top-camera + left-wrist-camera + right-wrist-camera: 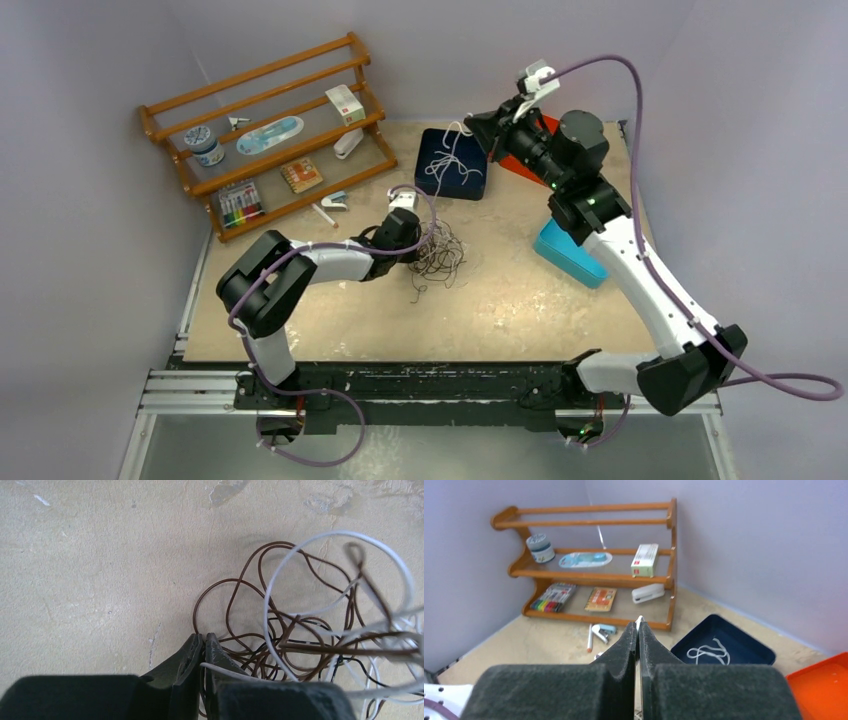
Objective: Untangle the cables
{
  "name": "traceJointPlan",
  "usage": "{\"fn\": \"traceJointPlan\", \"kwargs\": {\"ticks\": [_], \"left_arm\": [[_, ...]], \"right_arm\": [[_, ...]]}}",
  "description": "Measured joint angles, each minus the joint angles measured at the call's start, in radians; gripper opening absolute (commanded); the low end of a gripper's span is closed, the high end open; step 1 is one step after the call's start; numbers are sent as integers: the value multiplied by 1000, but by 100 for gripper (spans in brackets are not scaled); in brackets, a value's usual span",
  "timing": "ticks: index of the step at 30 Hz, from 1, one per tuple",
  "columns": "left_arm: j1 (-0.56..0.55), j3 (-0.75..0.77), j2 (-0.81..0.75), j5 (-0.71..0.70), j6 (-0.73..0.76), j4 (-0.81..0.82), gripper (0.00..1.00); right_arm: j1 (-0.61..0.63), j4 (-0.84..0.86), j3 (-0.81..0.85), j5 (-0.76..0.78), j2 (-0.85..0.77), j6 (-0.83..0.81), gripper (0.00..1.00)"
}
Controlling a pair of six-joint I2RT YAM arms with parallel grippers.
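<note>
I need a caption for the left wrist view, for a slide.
Left gripper closed on a white cable at the edge of a brown, white and black cable tangle on the table.

Matt table (100, 555), smooth-sheathed cables (310, 625)
The table is marked by a mottled, scuffed finish; the cables are coated in smooth plastic; the rack (671, 555) is built of varnished wood; the navy tray (744, 645) is moulded in plastic.

Cables (438, 255) lie before tray (432, 140); another cord (447, 160), seemingly, inside.
</note>
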Motion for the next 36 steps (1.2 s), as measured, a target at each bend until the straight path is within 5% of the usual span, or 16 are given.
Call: {"fn": "traceJointPlan", "kwargs": {"ticks": [36], "left_arm": [[-3,-29,-8,-24,3,37,0]], "right_arm": [[0,130,221,574,-197,-350,0]]}}
